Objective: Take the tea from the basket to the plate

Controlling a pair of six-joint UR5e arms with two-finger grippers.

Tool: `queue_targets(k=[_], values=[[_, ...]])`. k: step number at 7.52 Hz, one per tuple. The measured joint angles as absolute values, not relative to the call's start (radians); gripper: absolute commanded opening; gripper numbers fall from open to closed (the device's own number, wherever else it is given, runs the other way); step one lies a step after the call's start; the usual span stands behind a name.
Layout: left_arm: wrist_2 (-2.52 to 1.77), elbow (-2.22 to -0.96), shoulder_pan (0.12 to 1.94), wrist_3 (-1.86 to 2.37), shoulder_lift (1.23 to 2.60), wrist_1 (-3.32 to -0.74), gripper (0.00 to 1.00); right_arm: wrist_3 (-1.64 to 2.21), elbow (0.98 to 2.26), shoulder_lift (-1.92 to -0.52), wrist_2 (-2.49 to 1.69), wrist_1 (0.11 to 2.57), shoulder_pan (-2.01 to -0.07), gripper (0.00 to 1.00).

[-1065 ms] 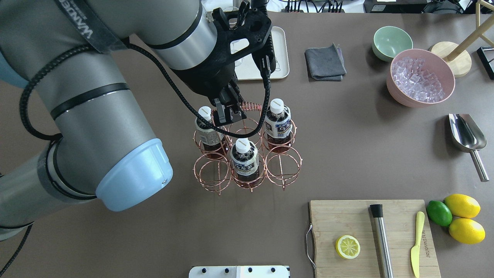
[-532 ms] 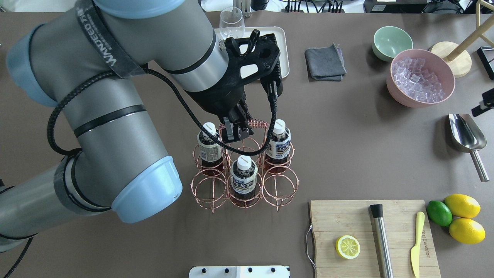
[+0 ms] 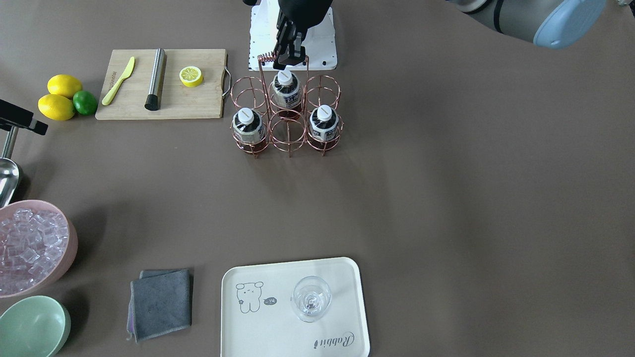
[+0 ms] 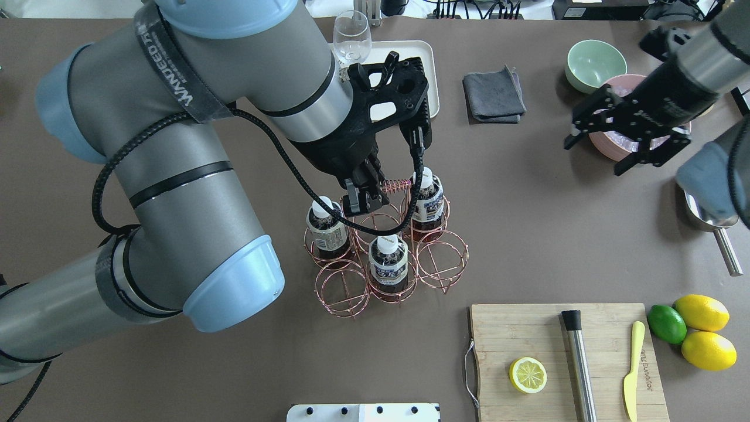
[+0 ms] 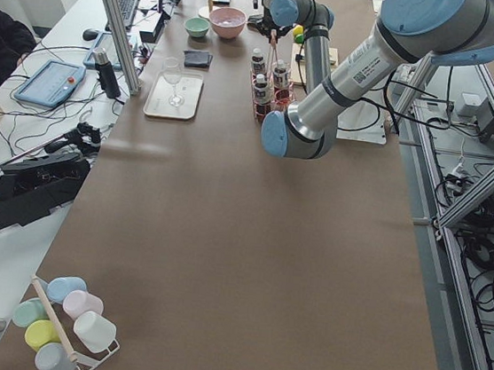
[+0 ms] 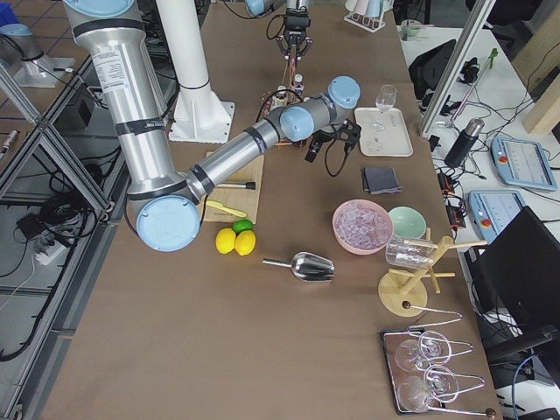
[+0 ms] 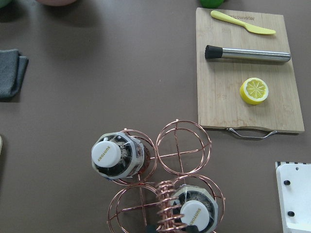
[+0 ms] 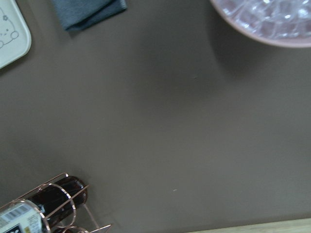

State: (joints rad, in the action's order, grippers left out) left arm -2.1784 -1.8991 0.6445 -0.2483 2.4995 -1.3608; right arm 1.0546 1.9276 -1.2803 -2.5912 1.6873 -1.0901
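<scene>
The copper wire basket (image 4: 436,266) holds three tea bottles with white caps (image 4: 327,225) (image 4: 388,261) (image 4: 426,196). My left gripper (image 4: 363,200) is shut on the coiled grip of the basket's handle (image 4: 395,186); the front view shows the same grip (image 3: 287,53) above the basket (image 3: 286,130). The cream plate (image 3: 278,327) lies far across the table with a wine glass (image 3: 311,297) on it; in the overhead view my left wrist hides most of the plate (image 4: 432,70). My right gripper (image 4: 593,157) is open and empty, in the air beside the pink bowl.
A pink bowl of ice (image 4: 609,149), a mint-green bowl (image 4: 592,61) and a grey cloth (image 4: 493,95) lie at the far right. A steel scoop (image 4: 720,234) lies near my right arm. A cutting board (image 4: 562,357) with a lemon half, muddler and knife lies near the front.
My left gripper has carried the basket by its handle down a little, then slightly right. My right arm has come into view from the right, its gripper open.
</scene>
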Motion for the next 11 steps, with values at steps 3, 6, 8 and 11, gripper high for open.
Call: queue_targets(k=[3, 6, 8, 11], values=[[-2.176, -1.888, 0.644, -0.251, 2.499, -1.365, 0.00, 1.353, 1.879, -1.064, -2.515, 1.687, -0.912, 0.99], [-2.167, -1.886, 0.644, -0.253, 2.499, -1.365, 0.00, 1.399, 1.813, -0.973, -2.487, 1.685, -0.851, 0.94], [-2.155, -1.885, 0.646, -0.255, 2.499, -1.365, 0.00, 1.404, 1.800, -0.953, -2.479, 1.685, -0.824, 0.92], [-2.138, -1.885, 0.647, -0.257, 2.500, -1.365, 0.00, 1.436, 1.753, -0.896, -2.451, 1.686, -0.791, 0.49]])
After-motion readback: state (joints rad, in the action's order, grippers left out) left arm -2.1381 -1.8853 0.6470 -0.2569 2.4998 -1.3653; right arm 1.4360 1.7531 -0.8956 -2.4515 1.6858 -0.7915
